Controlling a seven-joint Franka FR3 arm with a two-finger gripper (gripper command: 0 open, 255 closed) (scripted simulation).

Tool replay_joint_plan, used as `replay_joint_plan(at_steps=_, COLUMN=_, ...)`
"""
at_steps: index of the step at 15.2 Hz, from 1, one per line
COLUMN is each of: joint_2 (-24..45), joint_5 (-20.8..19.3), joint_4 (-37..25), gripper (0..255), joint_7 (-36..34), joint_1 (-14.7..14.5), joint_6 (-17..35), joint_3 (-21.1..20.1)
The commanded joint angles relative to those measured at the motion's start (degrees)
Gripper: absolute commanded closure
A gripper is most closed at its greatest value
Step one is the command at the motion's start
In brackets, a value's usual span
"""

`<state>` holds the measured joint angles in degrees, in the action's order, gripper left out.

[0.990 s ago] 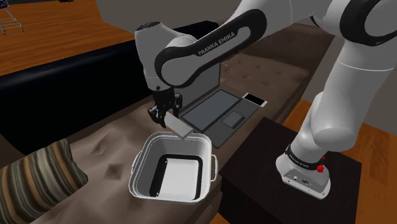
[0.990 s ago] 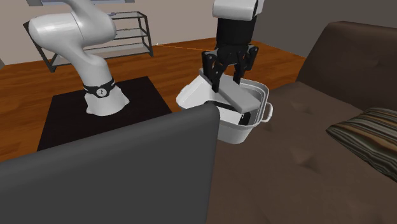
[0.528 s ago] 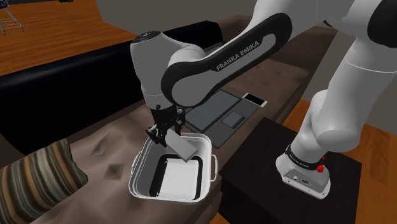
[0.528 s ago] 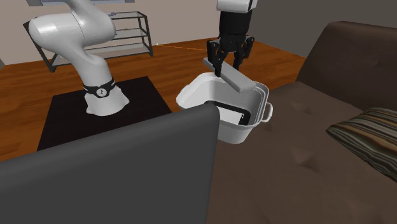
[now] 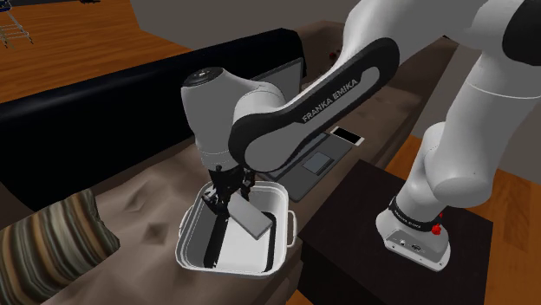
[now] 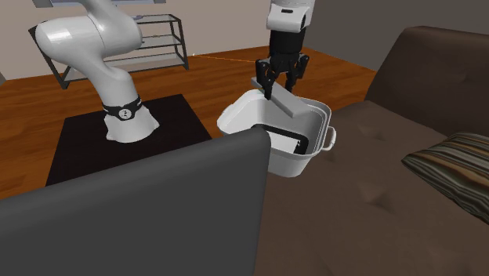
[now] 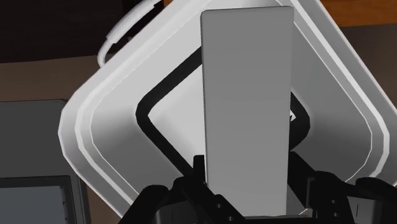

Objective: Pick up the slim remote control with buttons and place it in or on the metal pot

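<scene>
The remote [image 5: 250,217] is drawn as a plain grey slim slab, with no buttons showing. My black gripper [image 5: 227,201] is shut on one end of it. It hangs tilted over the opening of the white square pot [image 5: 185,236], above the rim. In the second exterior view the gripper [image 6: 278,88] points straight down and the remote [image 6: 284,101] slants above the pot [image 6: 235,119]. In the wrist view the fingers [image 7: 198,170] clasp the remote [image 7: 247,108], with the pot's rim [image 7: 81,130] and black-edged floor behind it.
The pot sits on a brown sofa seat [image 5: 147,204]. An open grey laptop [image 5: 299,154] and a white phone [image 5: 348,136] lie beyond it. A striped cushion [image 5: 50,244] lies at the shoulder view's left. My base stands on a dark box [image 5: 364,251].
The gripper has come down with the remote, from above the pot's far rim to over the pot's opening. The grip stays shut on it.
</scene>
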<state>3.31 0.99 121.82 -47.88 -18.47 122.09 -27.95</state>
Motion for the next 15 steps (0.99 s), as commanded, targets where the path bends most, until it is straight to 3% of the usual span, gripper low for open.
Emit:
replay_joint_plan(at_steps=1, joint_2=0.8, joint_5=-0.4, joint_4=0.9, gripper=255, joint_7=-0.3, joint_1=-0.1, joint_6=1.6, joint_3=0.0)
replay_joint_plan(at_steps=7, joint_2=3.7, joint_5=-2.1, joint_4=2.9, gripper=255, joint_7=-1.4, joint_1=-0.4, joint_6=6.2, joint_3=0.2)
replay_joint_plan(at_steps=15, joint_2=3.7, joint_5=-2.1, joint_4=2.9, gripper=255, joint_7=-1.4, joint_1=-0.4, joint_6=6.2, joint_3=0.2)
